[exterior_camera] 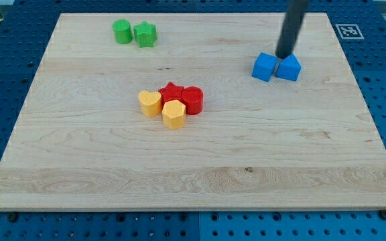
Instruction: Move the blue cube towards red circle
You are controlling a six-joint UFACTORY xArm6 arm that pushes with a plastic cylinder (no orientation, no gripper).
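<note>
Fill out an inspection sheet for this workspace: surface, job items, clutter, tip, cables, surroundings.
Surface: wooden board, lying flat.
Job's things: blue cube at the view's upper right, touching a second blue block; red circle in the centre cluster.
Clutter: red star, yellow heart and yellow hexagon packed against the red circle; green circle and green star at the view's top left.
Grippers: none; my tip sits just behind the two blue blocks, at their seam.
Cables: nothing seen.
Surroundings: blue perforated table; fiducial marker by the board's top right corner.
</note>
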